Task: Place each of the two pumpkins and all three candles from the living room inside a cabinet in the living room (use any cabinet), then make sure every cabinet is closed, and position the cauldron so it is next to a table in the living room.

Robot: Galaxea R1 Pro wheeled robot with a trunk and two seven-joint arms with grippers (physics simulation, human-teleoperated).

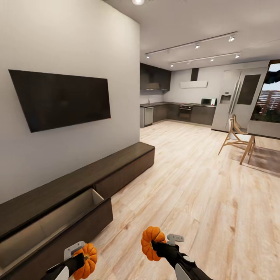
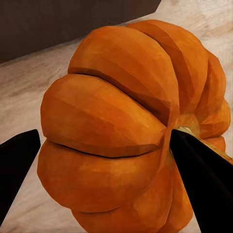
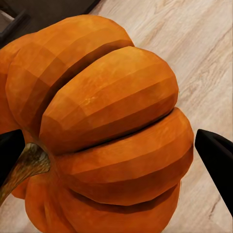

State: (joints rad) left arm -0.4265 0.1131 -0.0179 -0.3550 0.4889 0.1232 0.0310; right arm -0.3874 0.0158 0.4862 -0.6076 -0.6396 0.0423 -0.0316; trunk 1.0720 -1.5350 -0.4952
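I have both pumpkins in hand: the left gripper (image 1: 79, 256) is clamped around one pumpkin (image 1: 87, 260), and the right gripper (image 1: 158, 245) grips the other pumpkin (image 1: 151, 243), each carried low over the wood floor (image 1: 194, 194). In the left wrist view the dark fingers (image 2: 201, 165) press against the orange ribs (image 2: 111, 121); in the right wrist view the stem (image 3: 26, 165) shows beside the ribbed body (image 3: 111, 121). The cabinet (image 1: 77, 182) runs along the wall under the TV (image 1: 62, 97), with one drawer (image 1: 46, 217) pulled open just ahead on my left, pale inside. I judge both pumpkins are yet to go in; candles, closing up and the cauldron all remain.
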